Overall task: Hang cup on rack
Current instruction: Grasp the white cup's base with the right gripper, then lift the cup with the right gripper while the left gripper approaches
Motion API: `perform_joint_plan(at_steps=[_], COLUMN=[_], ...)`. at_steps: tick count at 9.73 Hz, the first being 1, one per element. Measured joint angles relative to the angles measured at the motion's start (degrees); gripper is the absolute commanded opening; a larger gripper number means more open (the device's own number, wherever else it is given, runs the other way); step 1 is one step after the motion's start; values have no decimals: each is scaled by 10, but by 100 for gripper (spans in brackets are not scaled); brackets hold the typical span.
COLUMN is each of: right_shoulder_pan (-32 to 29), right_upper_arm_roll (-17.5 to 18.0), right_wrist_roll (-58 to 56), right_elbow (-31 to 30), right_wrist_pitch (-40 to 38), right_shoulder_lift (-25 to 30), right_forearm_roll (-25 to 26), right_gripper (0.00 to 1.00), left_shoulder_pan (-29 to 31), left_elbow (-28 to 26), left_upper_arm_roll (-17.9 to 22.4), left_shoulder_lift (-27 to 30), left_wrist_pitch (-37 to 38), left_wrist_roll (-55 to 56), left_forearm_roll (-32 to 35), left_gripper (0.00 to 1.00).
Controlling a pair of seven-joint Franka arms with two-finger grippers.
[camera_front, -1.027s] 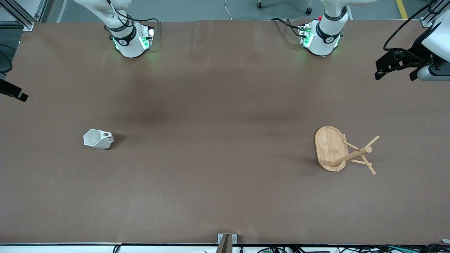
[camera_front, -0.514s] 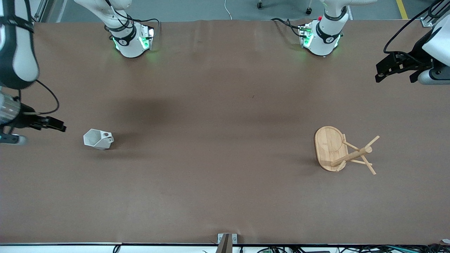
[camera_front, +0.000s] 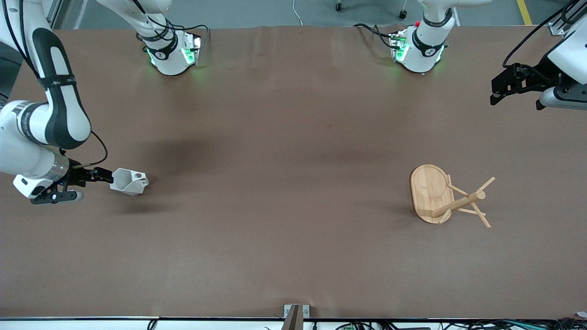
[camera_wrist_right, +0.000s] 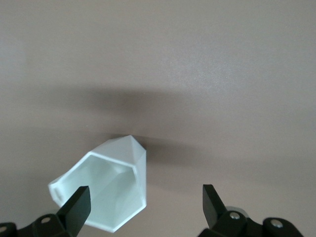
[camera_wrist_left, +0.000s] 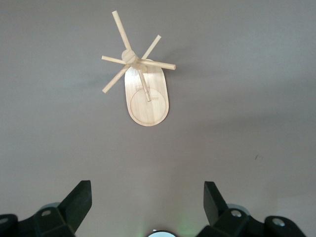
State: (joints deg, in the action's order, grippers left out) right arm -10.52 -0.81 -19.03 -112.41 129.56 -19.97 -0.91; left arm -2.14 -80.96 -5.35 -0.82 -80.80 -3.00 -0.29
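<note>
The right gripper (camera_front: 104, 174) is still coming down above the cup (camera_front: 129, 181), jaws apart; the left gripper (camera_front: 500, 87), likewise open, waits high above the table

No readable text anywhere: no labels, brands, numbers or signs can be made out on anything in these views.

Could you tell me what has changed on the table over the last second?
The right tool swept in from the right arm's end of the table and now is coming down open above the cup, not gripping it. The left tool barely shifted, open above the left arm's end. The cup and the rack stayed put.
</note>
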Motion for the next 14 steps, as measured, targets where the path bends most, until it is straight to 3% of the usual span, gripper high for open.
perform_joint_plan(at_steps=[2,5,7,9,12,13,14], right_shoulder_pan=[0,0,0,0,0,0,1], right_upper_arm_roll=[0,2,3,3,4,4,5], right_wrist_roll=[-7,-14,-32,-36,-37,-37,-37], right_elbow=[-14,-14,-17,-19,-19,-19,-19], right_wrist_pitch=[27,32,31,33,42,47,53], right_shoulder_lift=[-20,-31,-36,-43,-46,-47,-48], right_forearm_roll=[0,0,0,0,0,0,0], right_gripper=[91,57,44,35,32,28,14], left_shoulder_pan=[0,0,-1,-1,-1,-1,-1], left_elbow=[0,-2,-4,-5,-8,-10,-14], left_upper_arm_roll=[-1,-2,-3,-3,-4,-4,-4], left_shoulder_lift=[0,0,-4,-13,-19,-20,-20], left_wrist_pitch=[0,0,0,0,1,1,3], left_wrist_roll=[-74,-162,-225,-295,-398,-431,-463], left_forearm_roll=[0,0,0,-1,-2,-10,-21], left_gripper=[100,100,99,100,99,99,99])
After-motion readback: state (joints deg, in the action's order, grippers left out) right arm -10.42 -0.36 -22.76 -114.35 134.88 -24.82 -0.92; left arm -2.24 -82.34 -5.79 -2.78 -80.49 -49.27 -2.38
